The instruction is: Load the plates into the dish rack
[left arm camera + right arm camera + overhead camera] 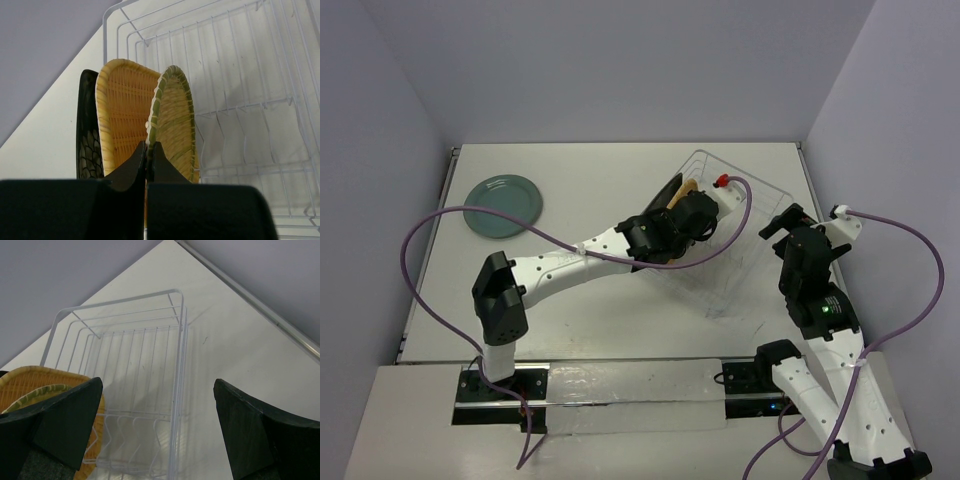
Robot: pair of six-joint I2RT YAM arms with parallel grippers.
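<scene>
My left gripper point(148, 152) is clenched, tips pressed together on the rim of a round yellow-green woven plate. Just beyond it, three plates stand on edge in the dish rack point(240, 106): the round yellow-green woven plate point(175, 120), a rounded-square tan woven plate point(122, 107) and a black patterned plate point(87, 135). My right gripper point(159, 430) hangs spread wide over the rack's thin white wire, holding nothing. Only the overhead view shows the glossy round teal plate point(502, 206), flat on the table point(590, 180), well apart at far left.

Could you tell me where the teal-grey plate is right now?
In the top view the teal-grey plate lies flat at the table's far left, well apart from the dish rack.
</scene>
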